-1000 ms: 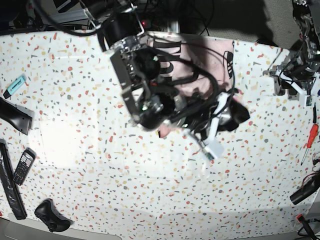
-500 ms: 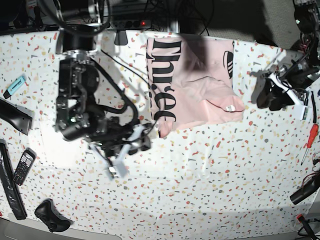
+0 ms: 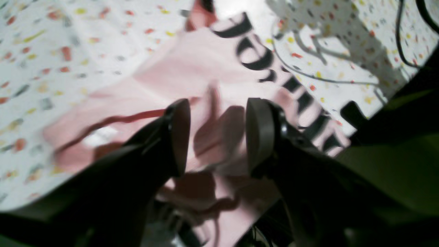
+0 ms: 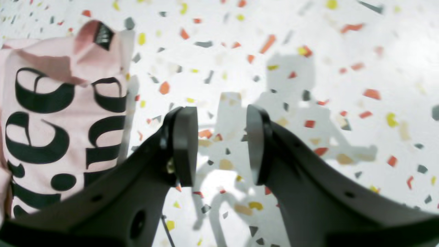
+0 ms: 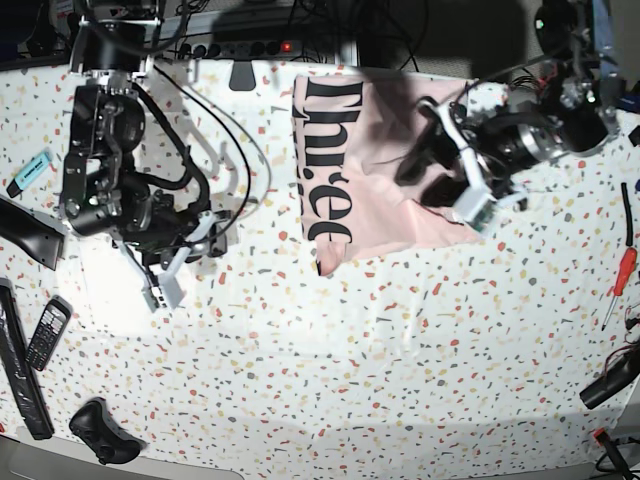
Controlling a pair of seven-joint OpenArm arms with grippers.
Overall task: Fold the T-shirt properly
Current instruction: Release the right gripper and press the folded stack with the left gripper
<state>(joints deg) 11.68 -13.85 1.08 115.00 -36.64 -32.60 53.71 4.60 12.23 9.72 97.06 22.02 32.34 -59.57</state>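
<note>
A pale pink T-shirt point(image 5: 380, 190) printed with large black serif lettering point(image 5: 328, 150) is seen on a white tabletop point(image 5: 350, 360) speckled with red, yellow and grey flecks. Matte black gripper fingers point(image 4: 185, 147) are shown.

T-shirt at the far middle of the surface, one arm to each side

In the base view the T-shirt point(image 5: 375, 170) lies on the surface point(image 5: 330, 370) toward its far edge. The left pincer point(image 5: 425, 165) hangs over the shirt's right part, its jaws apart above the cloth. The right pincer point(image 5: 195, 235) is well left of the shirt, over bare surface. A phone point(image 5: 46, 333) lies near the left edge, a screwdriver point(image 5: 620, 283) near the right edge.
</note>
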